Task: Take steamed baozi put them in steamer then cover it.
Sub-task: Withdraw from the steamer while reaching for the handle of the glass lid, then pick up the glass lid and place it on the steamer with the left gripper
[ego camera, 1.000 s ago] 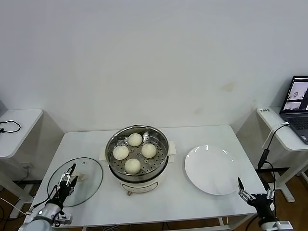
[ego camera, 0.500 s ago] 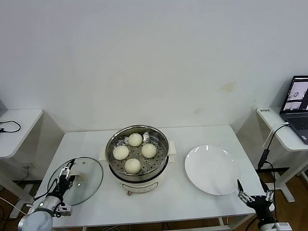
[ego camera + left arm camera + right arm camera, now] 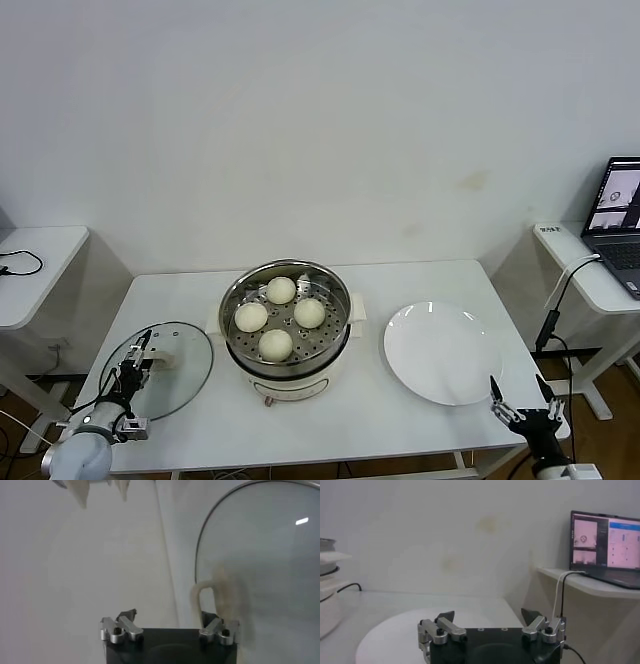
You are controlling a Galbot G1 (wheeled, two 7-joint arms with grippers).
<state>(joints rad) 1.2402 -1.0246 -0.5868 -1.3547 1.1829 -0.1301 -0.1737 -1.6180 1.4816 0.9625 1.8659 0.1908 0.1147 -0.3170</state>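
Note:
Several off-white baozi [image 3: 275,344] lie on the perforated tray of the steel steamer [image 3: 338,300] at the table's middle. The glass cover [image 3: 180,385] lies flat on the table to the left of the steamer. My left gripper [image 3: 140,358] hovers over it at its cream handle [image 3: 166,358]. In the left wrist view the handle [image 3: 220,592] stands right by one finger [image 3: 209,620] of the left gripper [image 3: 168,620]. The fingers stand apart and clamp nothing. My right gripper [image 3: 516,392] waits open near the table's front right corner.
A flat white plate [image 3: 442,352] lies to the right of the steamer, and it also shows in the right wrist view as the plate [image 3: 395,630]. A laptop [image 3: 615,210] sits on a side table at the far right. A small side table [image 3: 35,255] stands at the far left.
My left gripper has slid a little across the cover towards its handle. The right gripper has sunk slightly lower at the front edge. The steamer and baozi have not moved.

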